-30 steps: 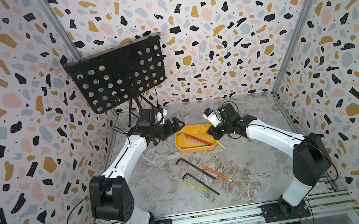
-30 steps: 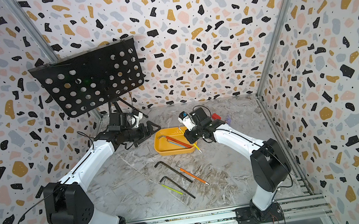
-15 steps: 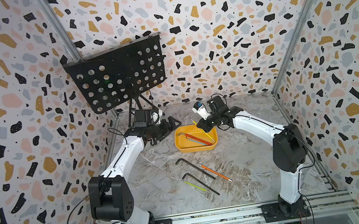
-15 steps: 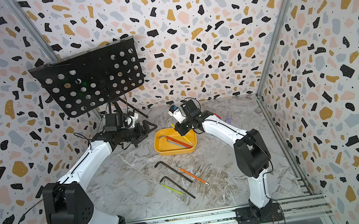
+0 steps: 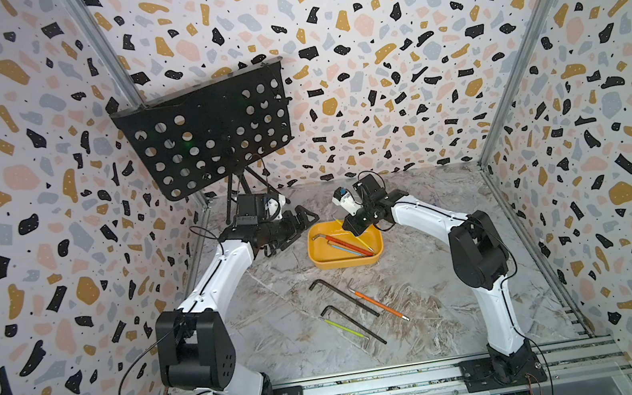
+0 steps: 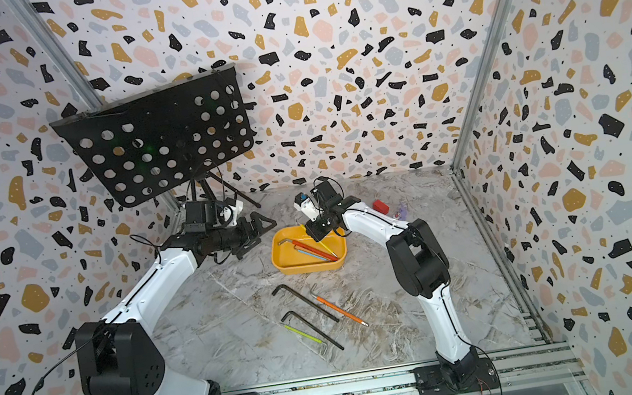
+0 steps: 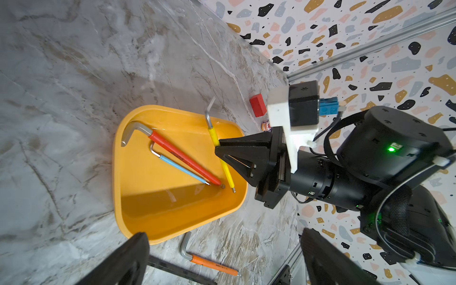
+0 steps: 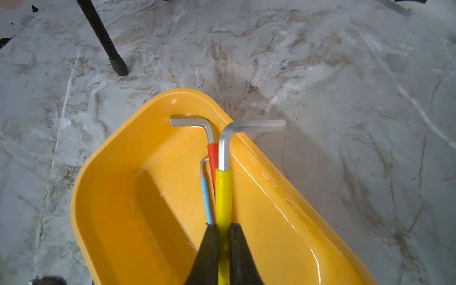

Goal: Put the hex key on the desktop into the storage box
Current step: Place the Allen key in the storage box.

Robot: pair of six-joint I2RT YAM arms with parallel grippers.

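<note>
Right gripper (image 8: 223, 225) is clamped tight on the yellow-sleeved steel hex key (image 8: 223, 192), carried tilted above the shallow yellow-orange plastic storage box (image 8: 118, 153). Its bent silver end pokes out past the rim (that's the worry). Best play: bring the key back until the elbow is inside the wall, lower it close to the floor, then let go, so it doesn't tip out onto the grey-white marble desktop (image 8: 345, 98). It would land beside the red-sleeved hex key (image 7: 185, 158) and the thin blue-sleeved one (image 7: 182, 167). Left gripper (image 5: 296, 230) hangs beside the box, fingers spread wide, empty.
</note>
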